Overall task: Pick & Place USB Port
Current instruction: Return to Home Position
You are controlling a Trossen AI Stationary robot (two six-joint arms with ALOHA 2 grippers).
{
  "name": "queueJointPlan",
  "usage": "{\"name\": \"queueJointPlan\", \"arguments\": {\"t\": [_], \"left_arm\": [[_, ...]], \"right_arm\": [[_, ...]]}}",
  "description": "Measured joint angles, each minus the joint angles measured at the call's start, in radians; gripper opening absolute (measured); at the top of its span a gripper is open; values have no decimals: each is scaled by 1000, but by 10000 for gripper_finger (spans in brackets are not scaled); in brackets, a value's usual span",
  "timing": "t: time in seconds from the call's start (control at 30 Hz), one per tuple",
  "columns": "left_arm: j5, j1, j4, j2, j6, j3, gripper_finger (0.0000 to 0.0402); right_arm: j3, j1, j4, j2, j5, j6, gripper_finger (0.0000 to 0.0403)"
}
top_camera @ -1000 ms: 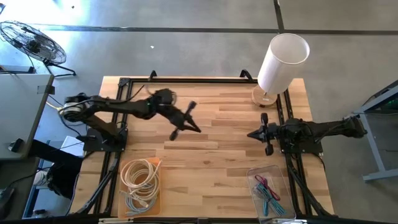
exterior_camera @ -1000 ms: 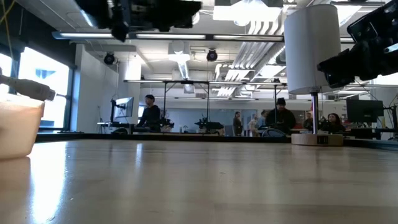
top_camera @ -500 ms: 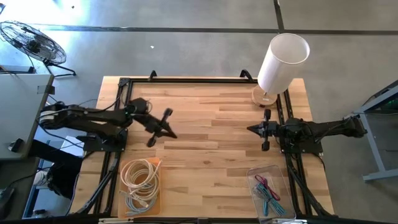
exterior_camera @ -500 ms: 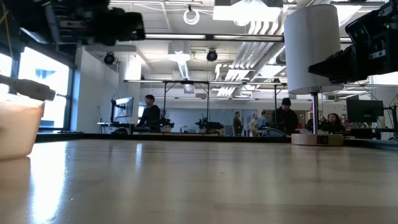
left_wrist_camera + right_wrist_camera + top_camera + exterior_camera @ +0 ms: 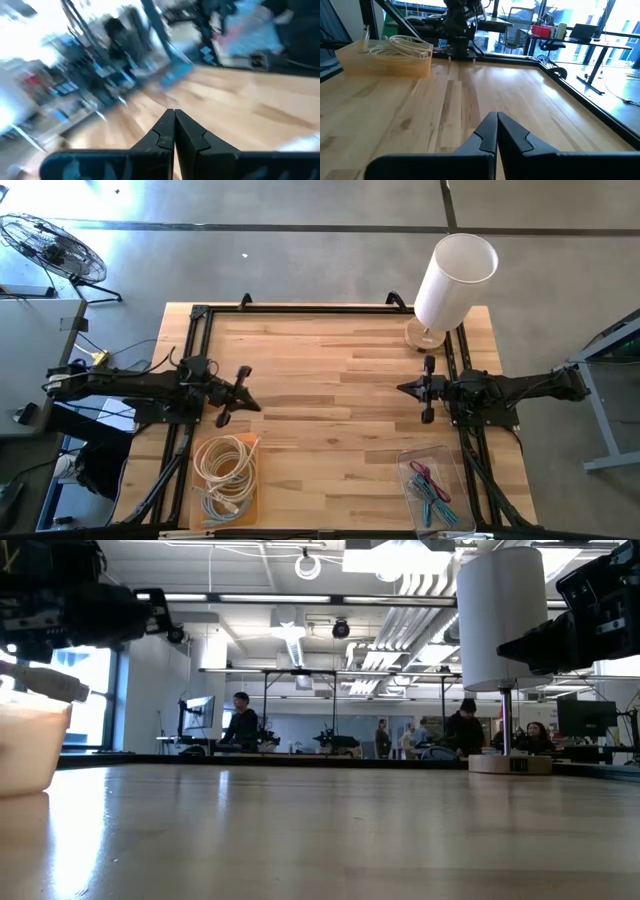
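wood table (image 5: 340, 370) lies under both of my arms, and neither one holds a thing. my left gripper (image 5: 252, 405) hangs over the left side of the table, near the orange bin (image 5: 250, 505) but not touching it. its two fingers are pressed together with nothing between them. my right gripper (image 5: 402, 390) is over the right side and points at the middle, with its fingers together too. the light brown cables (image 5: 225, 462) lie coiled inside the orange bin, in the front left corner. the pink cable (image 5: 420, 472) lies in the clear bin (image 5: 450, 470) in the front right corner, with blue cables (image 5: 438, 508) beside it. a tall white lamp (image 5: 455, 275) stands at the back right corner.
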Motion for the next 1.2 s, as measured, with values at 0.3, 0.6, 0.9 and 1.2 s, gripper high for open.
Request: {"name": "queueJointPlan", "arguments": {"t": [0.3,0.6,0.9,1.2], "left_arm": [[88,0,-172,-113,149,-7,0],[170,0,-252,-247,161,-7,0],[179,0,-400,-464,96,-9,0],[-141,-1,-532,-657,-100,-9,1]], "right_arm": [[0,0,2,0,0,0,1],[0,0,3,0,0,0,1],[0,0,3,0,0,0,1],[0,0,4,0,-1,0,2]]}}
